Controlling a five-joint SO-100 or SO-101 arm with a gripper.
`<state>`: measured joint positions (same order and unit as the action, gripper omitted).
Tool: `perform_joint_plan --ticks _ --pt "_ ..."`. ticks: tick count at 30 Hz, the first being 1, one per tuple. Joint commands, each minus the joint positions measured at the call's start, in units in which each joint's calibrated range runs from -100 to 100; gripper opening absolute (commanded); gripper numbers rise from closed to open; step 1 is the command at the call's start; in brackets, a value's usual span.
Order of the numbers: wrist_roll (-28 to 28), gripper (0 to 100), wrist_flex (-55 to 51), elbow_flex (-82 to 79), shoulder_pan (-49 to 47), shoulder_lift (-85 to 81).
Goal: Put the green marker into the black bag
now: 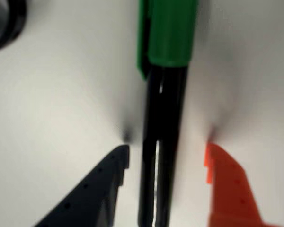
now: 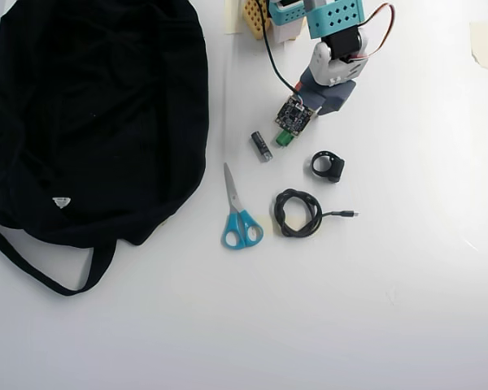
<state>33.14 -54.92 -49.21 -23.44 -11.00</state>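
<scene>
claw part open with the green marker lying between its two tips on the white table, untouched, near the far edge, the black bag spread at the far left corner

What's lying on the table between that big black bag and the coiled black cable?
In the overhead view, blue-handled scissors lie between the black bag and the coiled cable, touching neither.
</scene>
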Motion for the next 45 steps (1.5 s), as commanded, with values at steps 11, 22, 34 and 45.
perform_joint_plan --ticks 11,22,34,45 --pt "-0.1 17 0.05 1.15 0.33 -0.12" --pt "-0.21 2 -0.21 1.15 0.4 -0.12" --pt "-0.21 2 -0.81 6.18 -0.35 -1.53" --pt "-0.31 2 -22.17 21.72 -0.35 -1.53"
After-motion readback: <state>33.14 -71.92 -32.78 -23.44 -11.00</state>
